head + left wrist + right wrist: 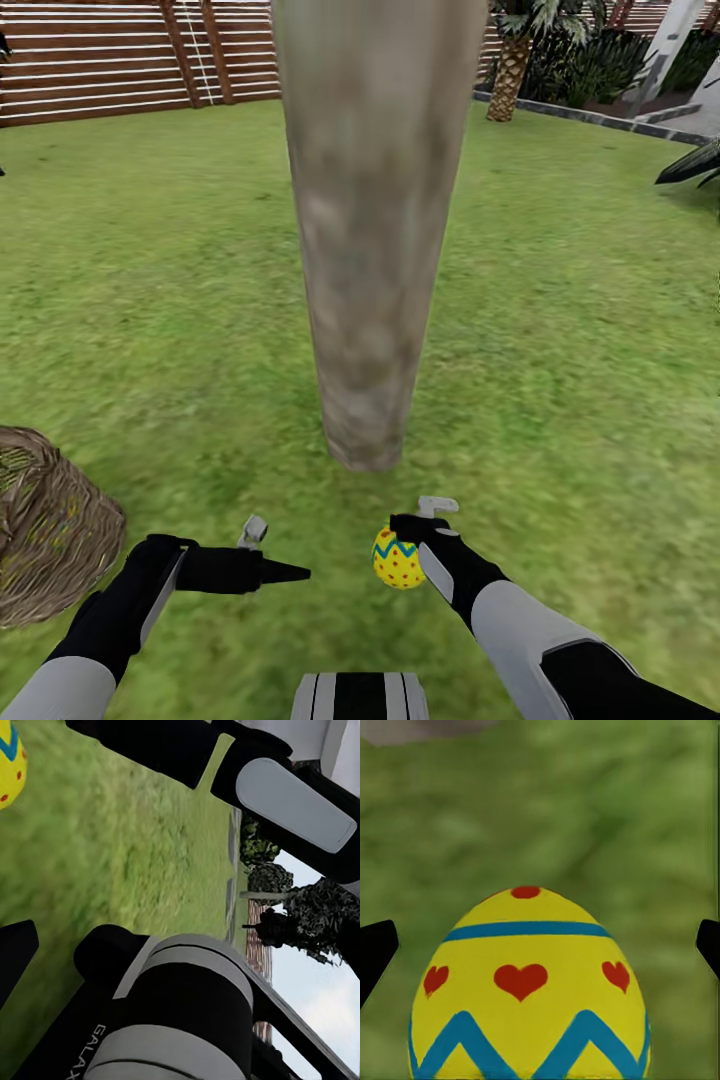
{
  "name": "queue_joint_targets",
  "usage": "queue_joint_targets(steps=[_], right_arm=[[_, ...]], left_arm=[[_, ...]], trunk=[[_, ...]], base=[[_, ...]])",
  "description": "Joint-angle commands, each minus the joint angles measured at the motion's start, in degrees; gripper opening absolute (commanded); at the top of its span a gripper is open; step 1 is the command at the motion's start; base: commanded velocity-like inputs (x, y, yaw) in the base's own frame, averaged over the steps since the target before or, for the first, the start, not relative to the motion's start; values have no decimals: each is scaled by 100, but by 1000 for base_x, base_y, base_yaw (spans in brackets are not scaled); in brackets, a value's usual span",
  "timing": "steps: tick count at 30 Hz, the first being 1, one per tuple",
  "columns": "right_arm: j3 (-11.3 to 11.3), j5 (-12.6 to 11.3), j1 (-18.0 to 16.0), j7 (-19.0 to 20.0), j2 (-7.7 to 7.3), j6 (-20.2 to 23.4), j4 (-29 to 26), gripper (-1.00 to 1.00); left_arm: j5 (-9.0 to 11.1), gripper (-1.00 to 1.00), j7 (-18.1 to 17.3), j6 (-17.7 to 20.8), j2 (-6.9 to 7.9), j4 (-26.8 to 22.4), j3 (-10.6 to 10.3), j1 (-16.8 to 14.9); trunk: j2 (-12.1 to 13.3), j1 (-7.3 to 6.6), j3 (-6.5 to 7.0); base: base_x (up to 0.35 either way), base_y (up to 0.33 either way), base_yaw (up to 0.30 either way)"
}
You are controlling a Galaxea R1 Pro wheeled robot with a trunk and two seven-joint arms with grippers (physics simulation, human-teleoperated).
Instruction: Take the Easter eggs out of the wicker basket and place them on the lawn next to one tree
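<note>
At lower centre, your right gripper (418, 528) has its jaws spread beside the egg (397, 559), a smooth, rigid, roll-prone shell best gripped across its widest band, the left gripper (268, 556) empty, the tree (372, 240) beyond.

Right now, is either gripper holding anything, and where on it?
Right gripper appears open around the Easter egg, fingertips clear of its sides. Left gripper holds nothing.
</note>
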Motion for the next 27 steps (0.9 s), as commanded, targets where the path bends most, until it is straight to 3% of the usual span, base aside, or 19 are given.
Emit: queue_joint_targets(steps=[1, 15, 22, 27], right_arm=[[43, -54, -1, -46, 0, 27, -9, 100], [43, -54, -1, -46, 0, 25, -9, 100], [43, -56, -3, -46, 0, 30, -9, 100], [50, -68, -4, -64, 0, 271, -13, 100]], left_arm=[[-19, 100, -30, 61, 4, -3, -9, -2], [-22, 100, -28, 69, 4, -5, -9, -2], [-22, 100, -33, 71, 4, -5, -9, -2], [-22, 100, -38, 73, 8, -6, -9, 5]], trunk=[[0, -4, 19], [19, -40, 329], [28, -58, 484], [35, -71, 595]], base=[[-183, 0, 0], [-103, 0, 0], [-260, 0, 0], [-118, 0, 0]])
